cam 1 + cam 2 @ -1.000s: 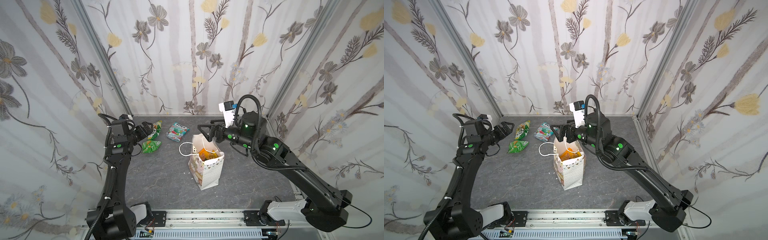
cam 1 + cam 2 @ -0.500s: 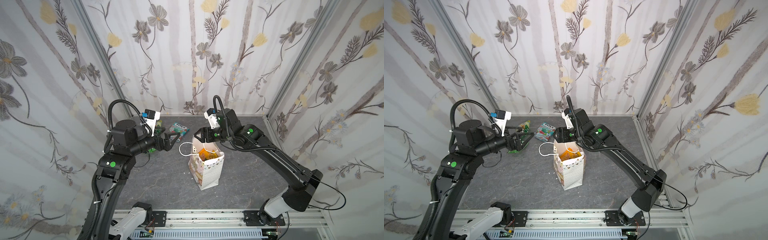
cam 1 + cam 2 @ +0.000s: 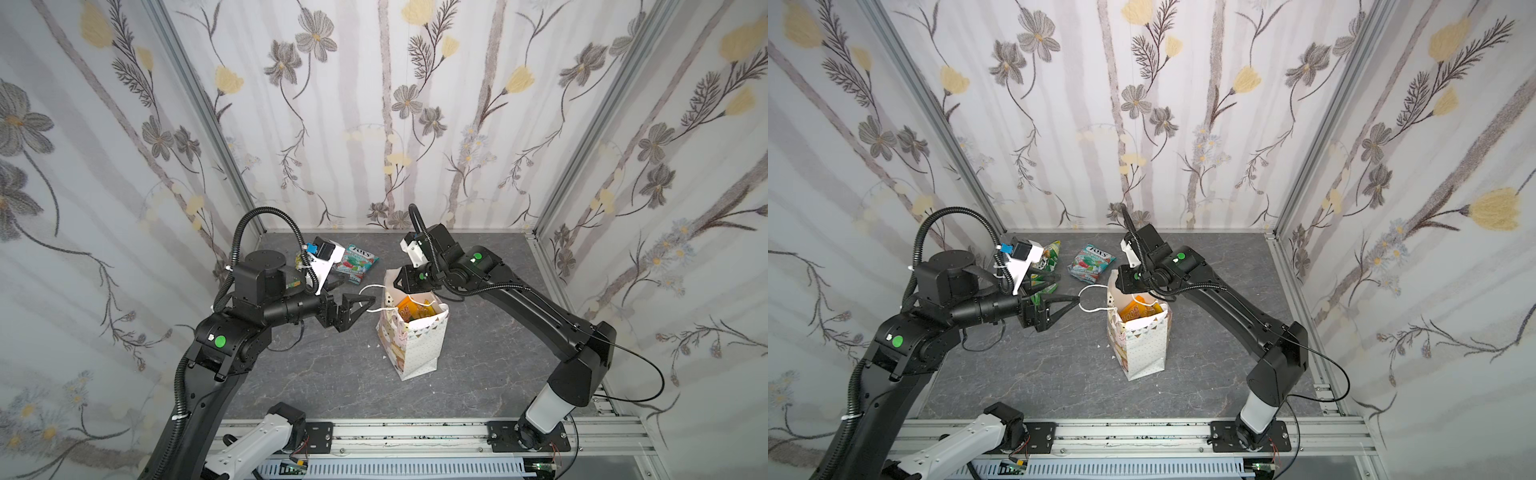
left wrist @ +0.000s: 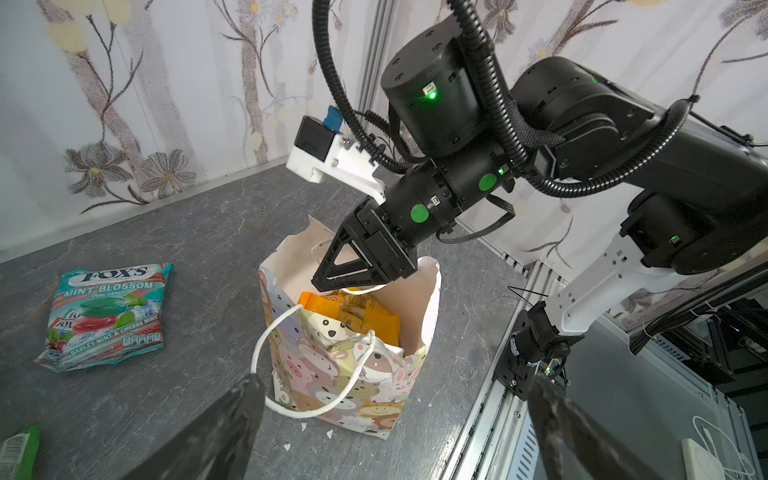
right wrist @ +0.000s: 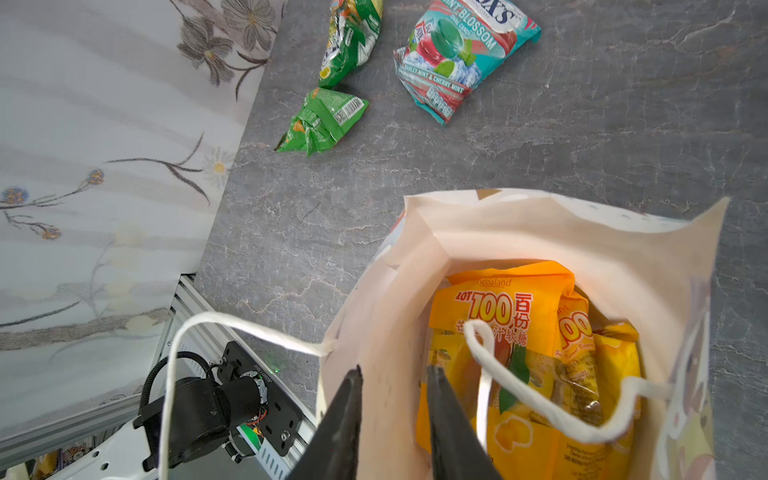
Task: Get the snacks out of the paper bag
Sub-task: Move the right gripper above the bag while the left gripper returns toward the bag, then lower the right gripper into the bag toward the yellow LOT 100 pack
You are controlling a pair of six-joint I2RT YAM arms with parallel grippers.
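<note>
Since a sec ago the left arm [image 3: 266, 311] is swinging out from the side wall and reaching over to the bag. The right arm [image 3: 532, 307] is bending lower, and the right gripper [image 5: 395, 372] is pulling its jaws much closer together.

The grey table [image 3: 332, 374] is holding everything. The paper bag [image 3: 415, 345] is standing up in the middle w/ its mouth open. Three snacks are already lying out near the back wall: the teal FOX'S packet [image 3: 356, 261], a yellow-green packet [image 5: 353, 37] and a small green packet [image 5: 324, 120]. The orange-yellow packets [image 5: 498, 307] are sitting inside the bag, so the job is prob. about half done.

Step in hand, I think: getting the bag held steady so the next packet can come out.

The white cord handle [image 4: 259, 345] is sticking out toward the left gripper [image 3: 362, 311]. That gripper is staying wide open and holding nothing. Its tip is right at the cord; can't tell if it is touching.

The right gripper is sitting at the bag's far rim. Its jaws are down to a thin gap w/ bag paper showing btw them. Can't tell if they are pinching the paper.

Next, the right one prob. needs to reach down into the mouth & grab an orange-yellow packet. Meanwhile the left one needs to stay by the cord, outside the bag.
</note>
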